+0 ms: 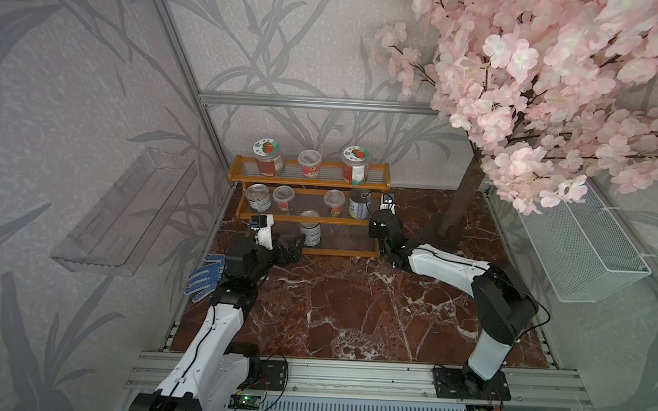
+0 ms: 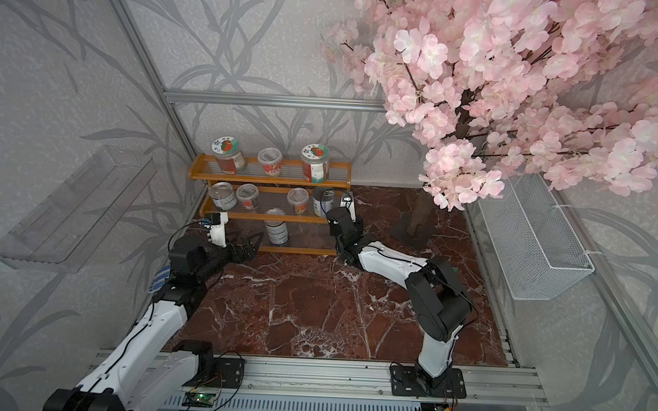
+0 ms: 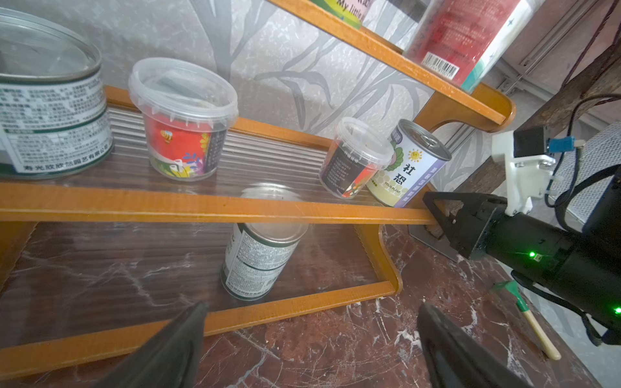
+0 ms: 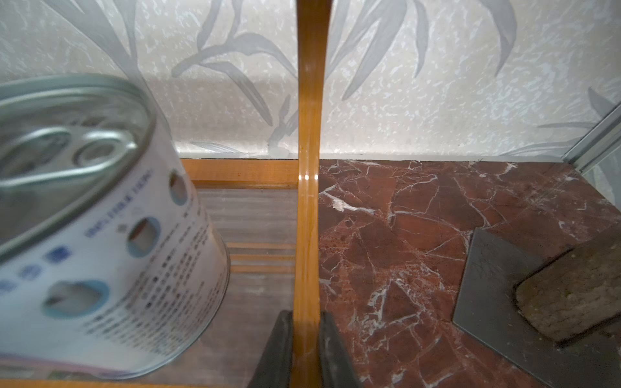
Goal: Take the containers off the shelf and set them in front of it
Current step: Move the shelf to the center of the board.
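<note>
The orange-brown shelf [image 1: 309, 182] [image 2: 270, 180] stands at the back of the marble floor. Its top tier bears two jars [image 1: 268, 157] [image 1: 354, 165] and a cup [image 1: 310, 163]. On the middle tier stand two tins [image 1: 258, 197] [image 1: 359, 204] and two cups [image 1: 283, 198] [image 1: 334, 203]. One tin [image 1: 310, 230] [image 3: 258, 258] is on the bottom tier. My left gripper [image 1: 296, 247] [image 3: 311, 322] is open in front of the bottom rail, just left of that tin. My right gripper [image 4: 305, 322] [image 3: 433, 205] is shut on the shelf's right end board [image 4: 307, 201], beside the purple-labelled tin [image 4: 100, 235].
A blue glove [image 1: 205, 277] lies by the left arm. The tree trunk [image 1: 462, 209] on its grey base plate [image 4: 487, 285] rises right of the shelf, blossoms overhanging. A clear wall tray [image 1: 126, 211] hangs left and a white wire basket [image 1: 584, 247] right. A green-tipped stick [image 3: 527, 315] lies on the floor.
</note>
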### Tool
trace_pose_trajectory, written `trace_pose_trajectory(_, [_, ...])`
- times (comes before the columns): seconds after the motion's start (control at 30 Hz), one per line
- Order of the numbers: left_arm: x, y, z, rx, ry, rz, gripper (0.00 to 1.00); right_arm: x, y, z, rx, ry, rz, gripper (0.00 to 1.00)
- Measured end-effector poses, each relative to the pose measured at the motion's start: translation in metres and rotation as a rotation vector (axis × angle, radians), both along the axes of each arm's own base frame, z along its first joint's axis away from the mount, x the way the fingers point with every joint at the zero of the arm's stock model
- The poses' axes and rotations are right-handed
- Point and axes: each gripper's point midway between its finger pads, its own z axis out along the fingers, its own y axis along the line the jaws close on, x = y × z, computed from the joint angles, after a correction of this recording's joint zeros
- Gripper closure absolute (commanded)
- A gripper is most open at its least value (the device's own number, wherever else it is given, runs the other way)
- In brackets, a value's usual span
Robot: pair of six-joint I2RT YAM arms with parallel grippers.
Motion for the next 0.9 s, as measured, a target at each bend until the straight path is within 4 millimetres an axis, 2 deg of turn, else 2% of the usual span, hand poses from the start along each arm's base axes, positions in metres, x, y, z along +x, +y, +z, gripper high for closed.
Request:
trace_pose_trajectory(0.2, [-0.002, -0.011, 0.005, -0.025, -0.012, -0.037, 0.00, -0.008, -0.029, 0.000, -0.015, 0.013, 0.015, 1.00])
trace_pose_trajectory(0.5, [-0.008, -0.034, 0.002, -0.035, 0.002, -0.111, 0.00, -0.015, -0.068, -0.001, -0.032, 0.029, 0.024, 1.00])
trace_pose_trajectory(0.67, [-0.009, -0.045, 0.000, -0.036, 0.007, -0.146, 0.00, -0.015, -0.081, -0.001, -0.039, 0.031, 0.015, 1.00])
trace_pose_trajectory(0.9, [-0.005, -0.051, -0.012, -0.033, 0.039, -0.166, 0.00, -0.015, -0.086, -0.001, -0.058, 0.027, -0.010, 1.00])
